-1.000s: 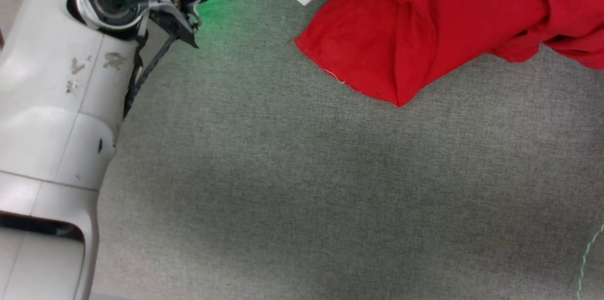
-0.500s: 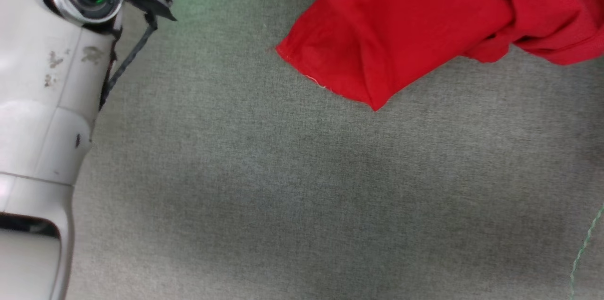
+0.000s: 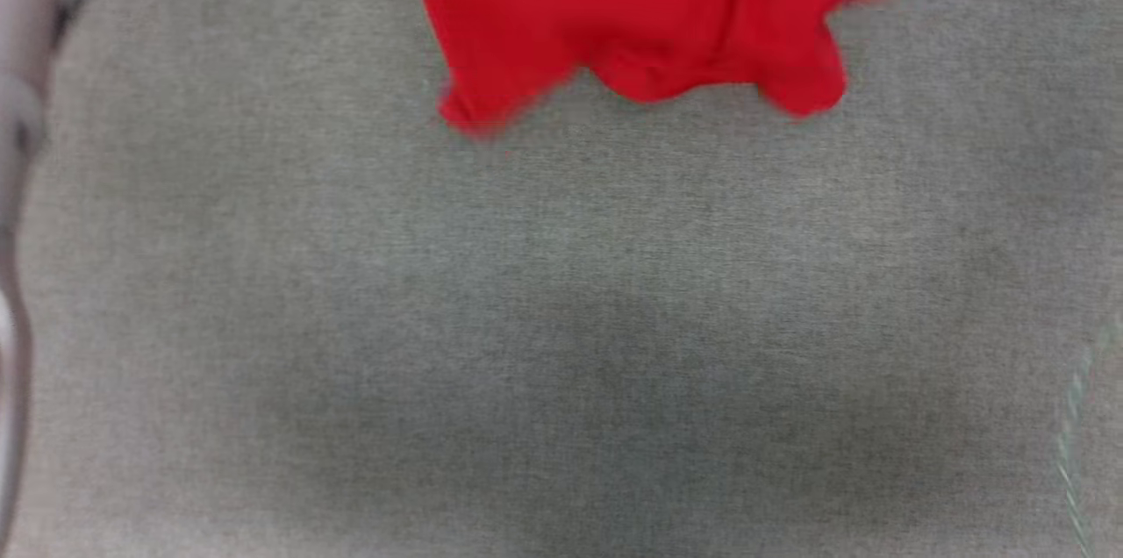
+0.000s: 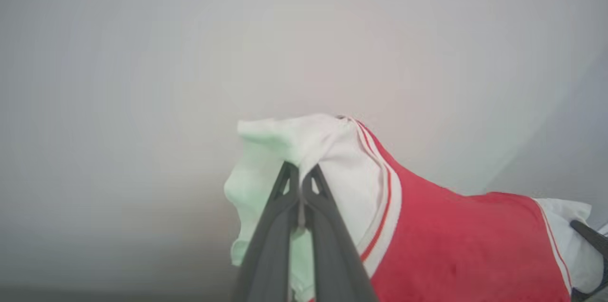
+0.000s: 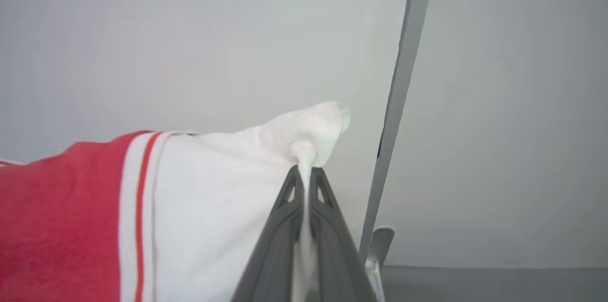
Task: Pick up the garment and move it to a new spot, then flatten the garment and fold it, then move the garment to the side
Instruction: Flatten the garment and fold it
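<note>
Light, limp and likely to sag, the red jersey hangs over the far part of the grey tabletop, with the left pincer and right pincer each closed tight on a white sleeve end, sensible holds for spreading it flat.

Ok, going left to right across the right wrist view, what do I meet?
Red jersey garment → its red-and-white stripe trim → white sleeve end → right gripper, shut on that sleeve → slim grey upright bar.
</note>
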Robot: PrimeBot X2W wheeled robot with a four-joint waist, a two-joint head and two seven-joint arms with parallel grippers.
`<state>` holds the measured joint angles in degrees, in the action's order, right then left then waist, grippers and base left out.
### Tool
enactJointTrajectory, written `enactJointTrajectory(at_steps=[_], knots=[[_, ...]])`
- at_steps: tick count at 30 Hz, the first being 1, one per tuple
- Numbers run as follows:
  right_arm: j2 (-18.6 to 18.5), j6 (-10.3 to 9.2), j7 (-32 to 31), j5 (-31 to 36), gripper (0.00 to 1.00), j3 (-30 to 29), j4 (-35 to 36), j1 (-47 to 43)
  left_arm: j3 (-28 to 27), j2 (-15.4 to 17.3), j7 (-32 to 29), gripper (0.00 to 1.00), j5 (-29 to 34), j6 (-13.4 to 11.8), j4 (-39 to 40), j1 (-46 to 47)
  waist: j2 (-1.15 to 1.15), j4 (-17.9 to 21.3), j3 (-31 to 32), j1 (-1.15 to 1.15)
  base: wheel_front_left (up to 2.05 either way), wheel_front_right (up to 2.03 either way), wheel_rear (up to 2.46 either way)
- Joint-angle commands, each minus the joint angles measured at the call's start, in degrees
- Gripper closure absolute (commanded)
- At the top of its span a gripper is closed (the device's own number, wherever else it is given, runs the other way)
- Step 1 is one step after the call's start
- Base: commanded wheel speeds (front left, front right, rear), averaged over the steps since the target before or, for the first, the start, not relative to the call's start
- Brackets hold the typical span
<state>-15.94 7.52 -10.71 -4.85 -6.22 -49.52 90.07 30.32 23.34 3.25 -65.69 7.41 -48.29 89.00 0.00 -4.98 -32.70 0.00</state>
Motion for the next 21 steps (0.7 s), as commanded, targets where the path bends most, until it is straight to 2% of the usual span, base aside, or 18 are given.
enactJointTrajectory(at_steps=[1,6,9,12,14,21], knots=[[0.6,-0.06,1.5,0.5,1.00,-1.3,0.1,1.8,-0.4,0.0,2.1,1.00,0.5,0.1,-0.9,2.0,0.00,1.0,-0.6,0.00,0.00,0.00,0.00],[2.3,-0.06,8.5,2.9,1.00,-7.8,-1.2,10.5,-1.9,-0.3,9.8,1.00,1.8,0.1,-5.7,10.3,0.00,2.1,-0.7,0.00,0.00,0.00,0.00],[2.4,-0.07,11.7,4.3,1.00,-9.5,-3.6,15.2,-3.3,0.0,11.5,1.00,1.6,0.1,-5.4,13.4,0.00,2.5,-0.4,0.00,0.00,0.00,0.00],[3.3,-0.07,13.5,4.9,1.00,-10.5,-6.2,16.8,-4.1,-0.8,11.8,1.00,-0.5,0.0,-5.6,12.1,0.00,2.8,0.5,0.00,0.00,0.00,0.00],[3.1,-0.07,13.8,5.2,1.00,-9.2,-8.1,16.3,-3.4,-1.3,10.3,1.00,-2.6,0.0,-4.7,9.9,0.00,2.6,0.9,0.00,0.00,0.00,0.00],[1.3,-0.06,15.1,1.5,1.00,-1.9,-12.4,9.6,-0.4,1.4,6.8,1.00,-9.3,0.0,2.7,-2.5,0.00,2.3,2.0,0.00,0.00,0.00,0.00]])
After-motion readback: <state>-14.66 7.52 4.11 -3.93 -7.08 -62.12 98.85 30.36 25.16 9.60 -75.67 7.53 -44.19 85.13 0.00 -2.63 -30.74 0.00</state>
